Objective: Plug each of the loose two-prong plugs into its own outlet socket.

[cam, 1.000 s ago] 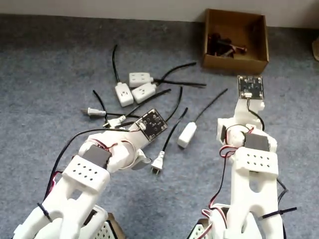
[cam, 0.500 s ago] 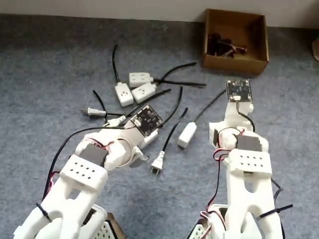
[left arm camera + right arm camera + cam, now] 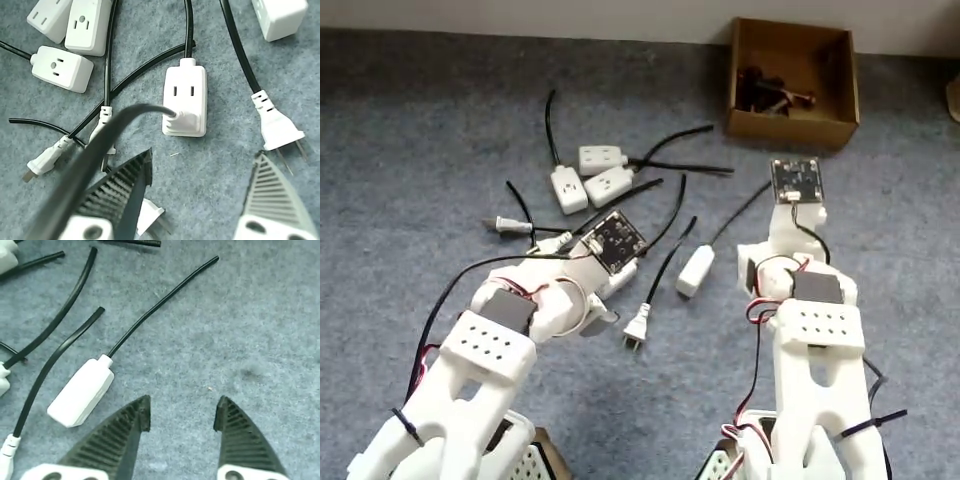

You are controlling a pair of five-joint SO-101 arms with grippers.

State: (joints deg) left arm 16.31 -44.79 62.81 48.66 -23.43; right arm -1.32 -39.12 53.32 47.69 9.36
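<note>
My left gripper (image 3: pixel 204 156) hangs over the grey carpet (image 3: pixel 410 120) with its jaws wide apart, and only bare pile lies between the fingertips. Just ahead of that gap a two-slot socket (image 3: pixel 184 102) lies face up, its cord running away from the wrist. A loose plug (image 3: pixel 277 127) lies close beside one fingertip with its prongs pointing back toward the gripper. From above, it sits between my two arms, nearer the left one.

By the other finger it is crowded: two small plugs (image 3: pixel 45 160) lie among crossing black cords. Farther out, a cluster of three sockets (image 3: pixel 590 175) lies packed together.

My right gripper (image 3: pixel 183 401) is also spread open and holds nothing. It has open carpet under and ahead of it. The nearest thing is a white socket block (image 3: pixel 81 391), which lies between the arms just off the right gripper's inner side.

A cardboard box (image 3: pixel 790 125) stands near the carpet's far edge, well apart from both grippers. Wide bare carpet runs along the far left and to the right of the right arm.
</note>
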